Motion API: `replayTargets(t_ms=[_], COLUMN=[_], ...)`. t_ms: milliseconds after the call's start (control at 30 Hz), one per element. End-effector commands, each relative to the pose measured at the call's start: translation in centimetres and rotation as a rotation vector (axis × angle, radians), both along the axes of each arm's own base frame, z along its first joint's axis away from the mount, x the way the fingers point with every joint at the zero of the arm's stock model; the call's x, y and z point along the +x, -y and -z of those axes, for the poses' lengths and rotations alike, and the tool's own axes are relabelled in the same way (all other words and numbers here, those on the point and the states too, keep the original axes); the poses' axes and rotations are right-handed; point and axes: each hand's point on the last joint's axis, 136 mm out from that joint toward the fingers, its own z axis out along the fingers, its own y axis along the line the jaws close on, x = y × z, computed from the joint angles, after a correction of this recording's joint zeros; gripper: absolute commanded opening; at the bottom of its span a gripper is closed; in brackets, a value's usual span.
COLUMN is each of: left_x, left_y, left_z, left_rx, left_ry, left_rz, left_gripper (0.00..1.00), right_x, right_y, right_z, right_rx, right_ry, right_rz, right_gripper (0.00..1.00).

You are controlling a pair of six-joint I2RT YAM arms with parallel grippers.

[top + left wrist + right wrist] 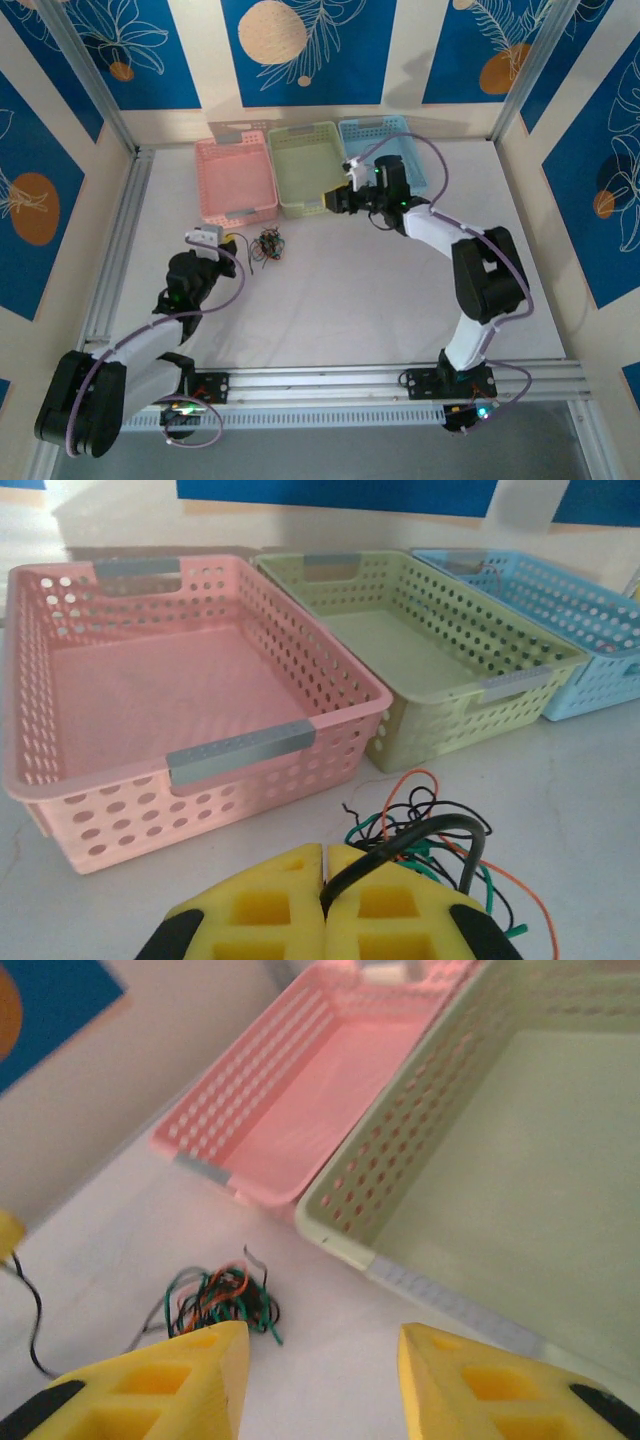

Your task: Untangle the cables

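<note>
White table [380, 300]; left end effector [325, 865] pinches strand of cables [430, 825].

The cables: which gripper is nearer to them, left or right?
Left. The left gripper is shut on one black strand of the cables; the right gripper hangs open by the green basket, apart from them.

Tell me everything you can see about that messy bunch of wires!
The cables are a small loose clump of thin bendy wires, black, green and orange-red, looped over each other. The clump lies on the white table, near the pink basket but apart from it. One dark wire runs into the shut left gripper, pinched between its yellow fingers.
</note>
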Motion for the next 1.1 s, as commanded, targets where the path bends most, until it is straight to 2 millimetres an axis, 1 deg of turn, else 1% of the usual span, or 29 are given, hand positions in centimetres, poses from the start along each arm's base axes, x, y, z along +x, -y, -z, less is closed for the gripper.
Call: replayTargets(t_ms=[0,133,200,367,533,667,767,1067], left_x=[0.4,0.5,0.5,0.7,0.7,0.7,0.6,0.7], left_y=[1.2,0.9,0.8,0.3,0.2,-0.1,-0.3,-0.5], left_z=[-2.2,-2.0,-2.0,-1.8,-1.8,-1.7,-1.8,-1.7], left_rx=[-0.01,-0.002,0.001,0.011,0.014,0.02,0.023,0.027], left_ry=[0.06,0.052,0.053,0.041,0.042,0.043,0.047,0.041], left_rz=[0.058,0.036,0.032,0.003,-0.003,-0.019,-0.028,-0.043], left_gripper=[0.0,0.0,0.0,0.0,0.0,0.0,0.0,0.0], right_x=[-2.7,-3.2,-4.1,-6.3,-6.4,-7.2,-7.3,-8.5], right_y=[-4.6,-7.2,-8.6,-10.3,-10.7,-10.9,-10.7,-11.1], right_z=[0.8,3.6,4.4,5.9,7.6,8.1,8.5,9.1], right_rx=[-0.018,-0.034,-0.064,-0.082,-0.124,-0.132,-0.151,-0.158], right_ry=[0.127,0.065,0.04,-0.022,-0.105,-0.16,-0.182,-0.251], right_rz=[-0.245,-0.279,-0.312,-0.406,-0.422,-0.462,-0.465,-0.52], right_gripper=[0.44,0.43,0.43,0.41,0.38,0.37,0.36,0.38])
